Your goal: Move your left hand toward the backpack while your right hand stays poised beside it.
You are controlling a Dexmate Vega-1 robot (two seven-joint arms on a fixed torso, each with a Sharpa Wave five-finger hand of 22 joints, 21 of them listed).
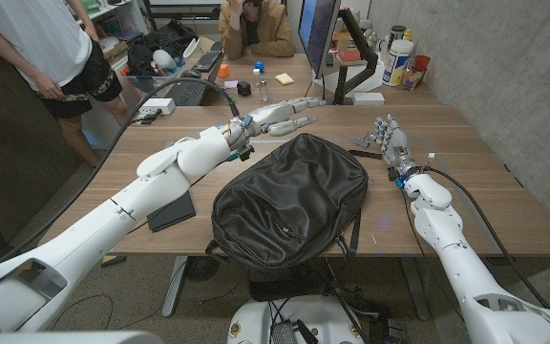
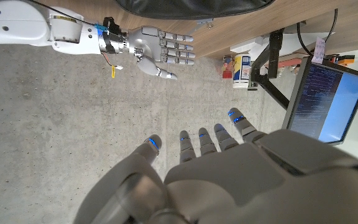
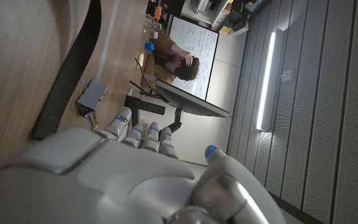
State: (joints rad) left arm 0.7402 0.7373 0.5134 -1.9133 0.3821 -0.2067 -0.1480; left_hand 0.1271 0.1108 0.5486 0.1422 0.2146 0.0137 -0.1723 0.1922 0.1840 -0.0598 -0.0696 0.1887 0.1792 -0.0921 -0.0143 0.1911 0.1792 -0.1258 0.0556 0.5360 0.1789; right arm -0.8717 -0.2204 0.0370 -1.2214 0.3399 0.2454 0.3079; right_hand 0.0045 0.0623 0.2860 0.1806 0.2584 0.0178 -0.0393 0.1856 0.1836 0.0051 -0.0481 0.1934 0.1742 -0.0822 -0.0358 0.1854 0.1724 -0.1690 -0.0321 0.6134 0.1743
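Behind backpack [image 1: 289, 199], left robot hand [image 1: 285, 115], fingers extended

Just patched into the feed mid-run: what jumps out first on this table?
A black backpack lies flat at the table's near middle. The left robot hand reaches in just beyond the bag's far edge, fingers extended and holding nothing. The right robot hand stands to the bag's right, fingers apart, clear of it.
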